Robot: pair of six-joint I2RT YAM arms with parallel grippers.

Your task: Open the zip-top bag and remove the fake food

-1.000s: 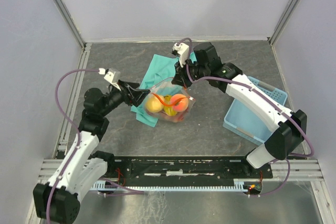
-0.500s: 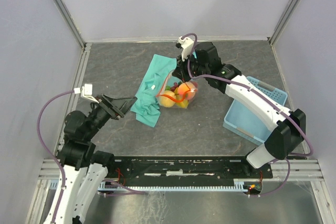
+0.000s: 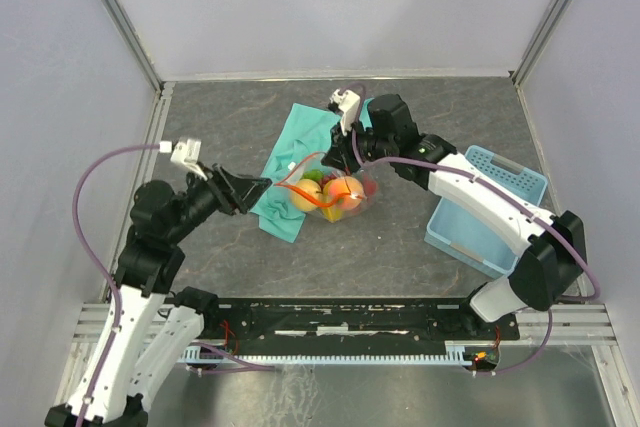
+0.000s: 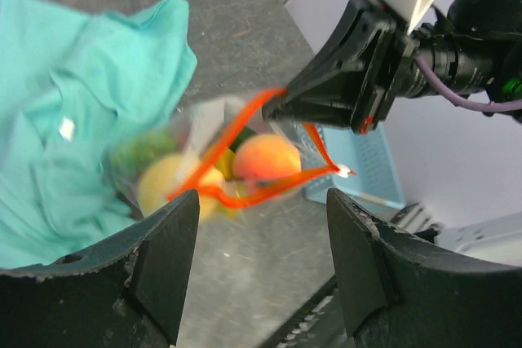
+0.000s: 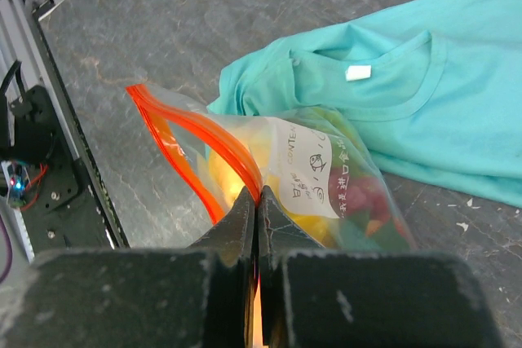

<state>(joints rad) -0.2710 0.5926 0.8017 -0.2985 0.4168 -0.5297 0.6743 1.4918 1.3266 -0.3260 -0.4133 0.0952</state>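
The clear zip-top bag (image 3: 330, 192) hangs by its orange-red zip strip (image 5: 196, 132), with its mouth gaping open. My right gripper (image 3: 340, 152) is shut on the strip's far lip (image 5: 258, 199). Inside the bag I see a yellow lemon (image 3: 305, 197), an orange-pink peach (image 3: 345, 190), and green and red pieces (image 5: 371, 201). My left gripper (image 3: 255, 190) is open and empty, just left of the bag and apart from it. In the left wrist view its fingers (image 4: 163, 258) frame the bag (image 4: 220, 169), the peach (image 4: 265, 158) and the right gripper (image 4: 281, 107).
A teal cloth (image 3: 295, 152) lies under and behind the bag, and also shows in the right wrist view (image 5: 408, 95). A light blue basket (image 3: 490, 207) stands at the right. Metal frame rails border the dark table.
My left gripper pulled back away from the bag, then came forward toward it again. My right gripper kept its hold, swinging the bag slightly away and back.
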